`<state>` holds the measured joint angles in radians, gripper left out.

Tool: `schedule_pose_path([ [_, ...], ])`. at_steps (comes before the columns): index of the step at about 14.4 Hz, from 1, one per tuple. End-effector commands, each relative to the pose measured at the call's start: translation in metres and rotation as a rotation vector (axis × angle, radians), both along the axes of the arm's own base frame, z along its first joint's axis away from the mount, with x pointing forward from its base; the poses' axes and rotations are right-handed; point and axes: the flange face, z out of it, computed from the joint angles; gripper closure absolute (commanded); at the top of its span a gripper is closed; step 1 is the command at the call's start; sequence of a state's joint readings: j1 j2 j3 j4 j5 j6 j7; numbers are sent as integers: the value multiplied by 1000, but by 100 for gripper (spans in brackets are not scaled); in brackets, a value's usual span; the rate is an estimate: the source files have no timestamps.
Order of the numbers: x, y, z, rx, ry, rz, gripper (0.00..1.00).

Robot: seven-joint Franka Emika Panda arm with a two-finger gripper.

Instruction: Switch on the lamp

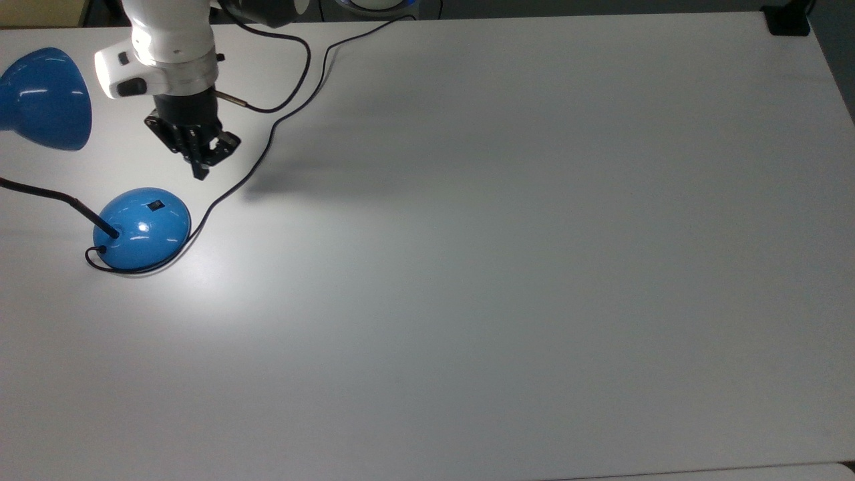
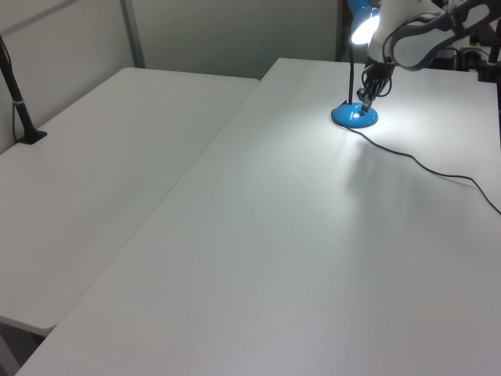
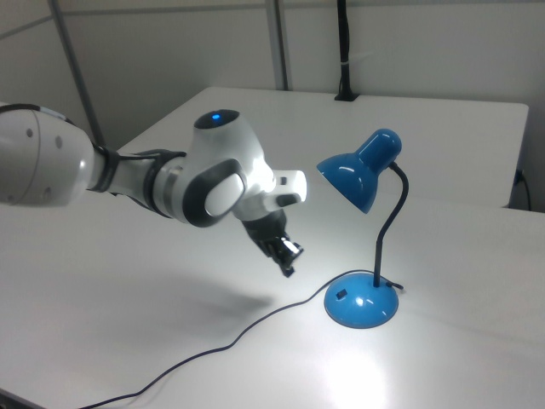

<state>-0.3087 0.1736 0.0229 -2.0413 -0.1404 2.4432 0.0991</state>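
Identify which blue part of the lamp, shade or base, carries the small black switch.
The base: the round dome resting on the table, with the switch on top. The shade hangs raised on the neck.

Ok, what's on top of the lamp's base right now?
On the lamp's base sit a small black switch and the foot of the black neck; the cord leaves at its edge. The gripper hangs clear of it. The switch is on.

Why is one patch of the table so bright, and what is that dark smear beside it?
Top view: the lit lamp throws a glare pool on the table; the smear is the arm's shadow. Left view: the shade glows white. Right view: glare lies below the base.
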Motion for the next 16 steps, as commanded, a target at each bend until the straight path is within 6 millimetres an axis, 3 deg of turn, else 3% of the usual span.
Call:
schedule_pose_path([
  [1,-4,47,7,1,146,104,72],
  [2,-1,65,20,5,209,130,29],
  [4,1,86,60,12,288,148,0],
  [6,-2,120,104,10,331,185,0],
  [9,-7,137,146,15,336,224,0],
  [10,-13,148,168,18,297,232,0],
  [13,-17,145,196,125,184,223,0],
  [15,-14,121,206,173,100,176,0],
  [16,-12,121,207,195,81,177,0],
])
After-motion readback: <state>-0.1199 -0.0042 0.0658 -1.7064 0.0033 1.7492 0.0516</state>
